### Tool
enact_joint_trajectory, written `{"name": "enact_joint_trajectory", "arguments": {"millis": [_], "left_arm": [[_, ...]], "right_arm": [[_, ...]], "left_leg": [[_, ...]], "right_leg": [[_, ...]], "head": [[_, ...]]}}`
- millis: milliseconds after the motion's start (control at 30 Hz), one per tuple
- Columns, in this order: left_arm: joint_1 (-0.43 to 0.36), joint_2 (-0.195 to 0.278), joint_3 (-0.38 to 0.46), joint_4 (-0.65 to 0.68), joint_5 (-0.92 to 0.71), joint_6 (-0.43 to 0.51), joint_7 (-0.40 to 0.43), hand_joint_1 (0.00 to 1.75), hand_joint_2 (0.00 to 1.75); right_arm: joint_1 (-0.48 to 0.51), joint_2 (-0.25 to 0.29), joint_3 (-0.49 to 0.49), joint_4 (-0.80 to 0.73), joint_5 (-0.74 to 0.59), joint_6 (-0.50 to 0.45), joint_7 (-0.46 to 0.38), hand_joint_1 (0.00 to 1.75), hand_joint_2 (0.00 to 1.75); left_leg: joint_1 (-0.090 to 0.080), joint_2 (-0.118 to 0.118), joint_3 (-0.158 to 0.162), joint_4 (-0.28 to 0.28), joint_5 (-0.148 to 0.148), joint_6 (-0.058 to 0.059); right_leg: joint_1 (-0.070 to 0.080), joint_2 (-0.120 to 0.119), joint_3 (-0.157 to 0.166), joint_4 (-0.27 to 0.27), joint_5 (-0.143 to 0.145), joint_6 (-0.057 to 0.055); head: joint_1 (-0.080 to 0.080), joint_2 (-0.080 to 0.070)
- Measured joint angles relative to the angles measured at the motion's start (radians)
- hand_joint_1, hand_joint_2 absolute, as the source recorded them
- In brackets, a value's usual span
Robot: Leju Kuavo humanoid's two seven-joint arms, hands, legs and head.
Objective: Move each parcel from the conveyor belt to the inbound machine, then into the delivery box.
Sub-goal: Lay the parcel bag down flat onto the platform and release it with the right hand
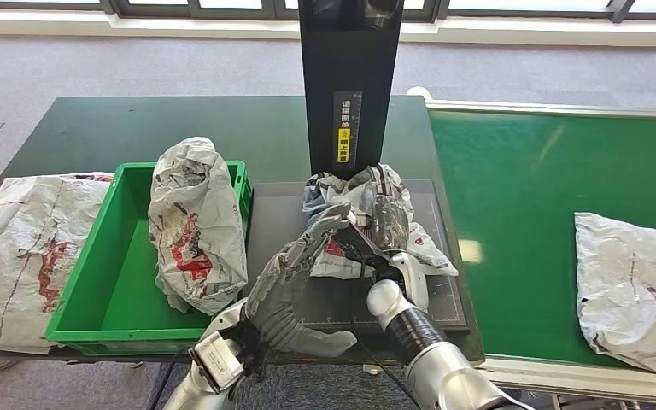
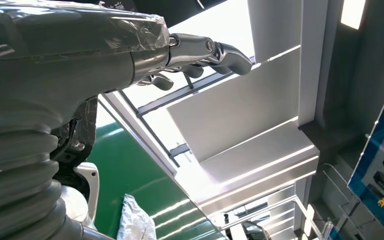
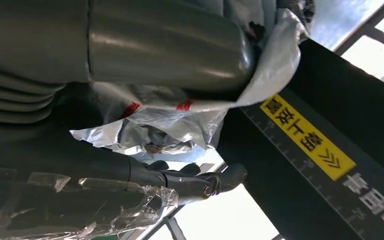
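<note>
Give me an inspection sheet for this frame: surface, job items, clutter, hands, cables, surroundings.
Surface: dark green table; black scanner platform below a black upright column; green conveyor belt to the right.
Job items: parcel on platform, crumpled grey plastic; parcel on belt; parcel in crate leaning on the wall of the green crate; flat parcel on table left of the crate.
Clutter: nothing seen.
Hands: right hand rests open against the parcel on platform; left hand beside it, fingers spread, holding nothing.
Cables: black cable at the left wrist.
Surroundings: grey carpet, window frames along the far wall.
</note>
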Motion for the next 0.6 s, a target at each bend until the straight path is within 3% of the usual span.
{"name": "enact_joint_trajectory", "arguments": {"millis": [100, 233, 300, 433, 600], "left_arm": [[0.000, 0.000, 0.000, 0.001, -0.008, 0.000, 0.000, 0.00, 1.75], [0.000, 0.000, 0.000, 0.007, -0.021, 0.003, 0.000, 0.00, 1.75], [-0.001, 0.000, 0.000, 0.011, -0.017, 0.009, 0.000, 0.00, 1.75], [-0.001, 0.000, 0.000, 0.018, -0.010, 0.020, 0.000, 0.00, 1.75], [-0.001, 0.000, 0.000, 0.018, -0.026, 0.023, 0.000, 0.00, 1.75]], "right_arm": [[0.000, -0.004, -0.001, 0.004, 0.016, 0.003, 0.007, 0.00, 0.00], [0.071, -0.013, -0.035, -0.095, 0.033, -0.072, -0.136, 0.00, 0.00], [0.121, -0.012, -0.045, -0.192, 0.000, -0.064, -0.196, 0.00, 0.00], [0.226, -0.012, -0.057, -0.396, -0.152, 0.071, -0.274, 0.00, 0.00], [0.283, -0.017, -0.064, -0.502, -0.194, 0.185, -0.222, 0.00, 0.00]], "left_leg": [[0.000, 0.000, 0.000, 0.000, 0.000, 0.000], [0.000, 0.000, 0.000, 0.000, 0.000, 0.000], [0.000, 0.000, 0.000, 0.000, 0.000, 0.000], [0.000, 0.000, 0.000, 0.000, -0.002, 0.000], [0.000, 0.001, 0.000, 0.000, -0.002, 0.000]], "right_leg": [[0.000, 0.000, 0.000, 0.000, 0.000, 0.000], [0.000, 0.000, 0.000, 0.000, 0.000, 0.000], [0.000, 0.000, 0.000, 0.000, 0.000, 0.000], [0.000, 0.000, 0.000, 0.000, -0.001, 0.000], [0.000, 0.001, -0.001, 0.000, -0.001, 0.000]], "head": [[0.000, 0.000], [0.000, 0.000], [0.000, 0.000], [0.000, 0.000], [0.000, 0.000]]}}
